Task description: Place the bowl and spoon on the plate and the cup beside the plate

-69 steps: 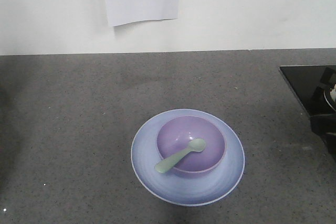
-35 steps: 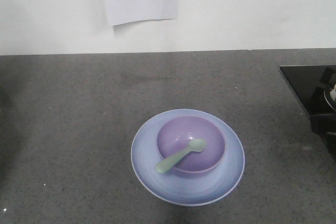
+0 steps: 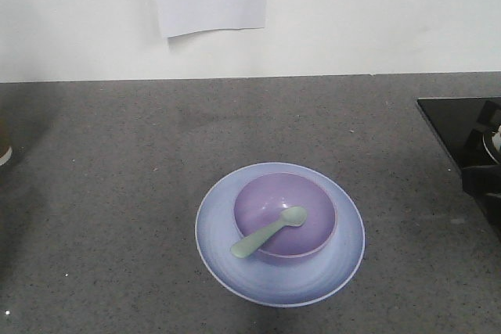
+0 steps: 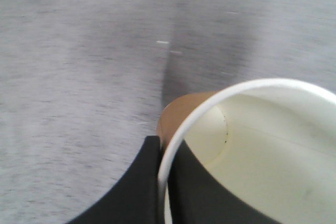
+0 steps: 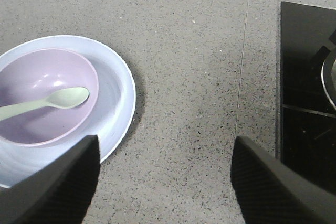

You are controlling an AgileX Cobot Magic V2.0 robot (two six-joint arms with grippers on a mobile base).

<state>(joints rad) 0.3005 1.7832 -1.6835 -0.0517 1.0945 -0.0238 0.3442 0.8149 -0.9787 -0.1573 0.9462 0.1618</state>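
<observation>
Grey counter and the white of a cup are what fill my left wrist view: the tapered brown paper cup with white rolled rim (image 4: 247, 145) sits right at the left gripper (image 4: 160, 182). I see one black finger (image 4: 134, 187) pressed against the outside of the cup wall and a dark part just inside the rim, so the gripper is closed on the cup wall. The cup is empty and its white inside is bare. In the front view only a small brown and white piece of the cup (image 3: 4, 145) shows at the left edge of the grey speckled stone counter (image 3: 117, 193).

My right gripper (image 5: 163, 182) is wide open and holds nothing; its two black fingers (image 5: 58, 182) stand well apart above the counter, just beside the plate.

Near the front edge of the counter, about at its middle, lies the round pale blue-lilac plastic plate (image 3: 279, 234). On it sits the small lavender-purple plastic bowl (image 3: 285, 215), inside the plate rim. The pale mint-green plastic spoon (image 3: 268, 232) lies in the bowl, with its oval head on the bowl floor and its handle resting over the bowl rim toward the front-left.

At the right edge of the counter I see a black glass cooktop (image 3: 462, 127).
</observation>
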